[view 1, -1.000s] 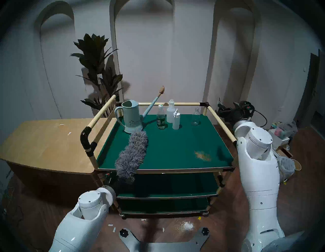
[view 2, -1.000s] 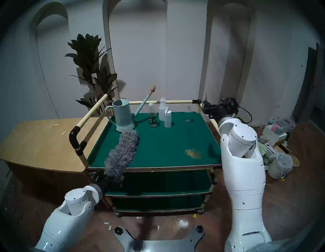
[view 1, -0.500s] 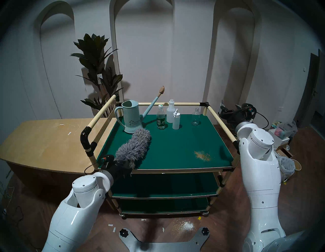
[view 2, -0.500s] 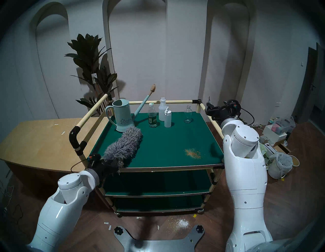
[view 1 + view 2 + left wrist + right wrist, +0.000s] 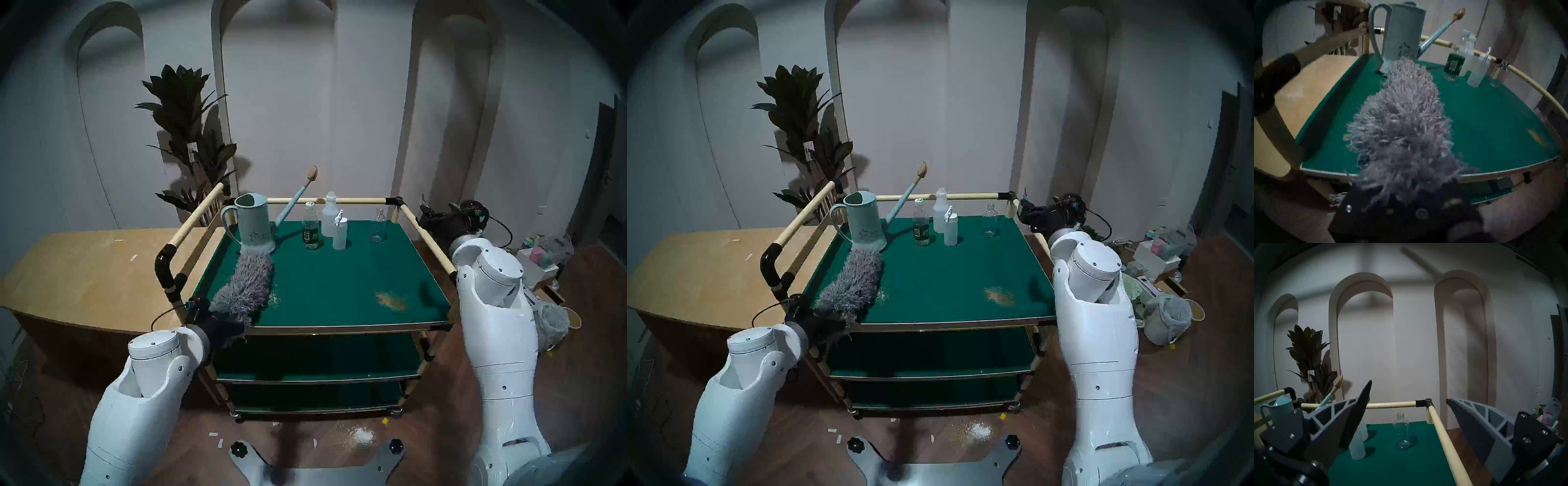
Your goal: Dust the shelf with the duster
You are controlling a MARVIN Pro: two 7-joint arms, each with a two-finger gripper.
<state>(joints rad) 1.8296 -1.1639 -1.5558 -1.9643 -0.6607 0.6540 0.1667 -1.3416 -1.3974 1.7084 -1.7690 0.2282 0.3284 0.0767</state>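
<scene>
watering can (image 5: pixel 254 225) — dark house-shaped logo with lettering on its side, blurred, not readable | green bottle (image 5: pixel 310 234) — label with pale marks, too small to read | plant (image 5: pixel 190 135) — white tag on the stem, unreadable | left of the right gripper's fingers (image 5: pixel 1356 414), nothing legible

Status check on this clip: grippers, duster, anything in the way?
Left gripper shut on duster, lying on shelf. Right gripper open, empty. Watering can at duster's tip; crumb patch unswept.
</scene>
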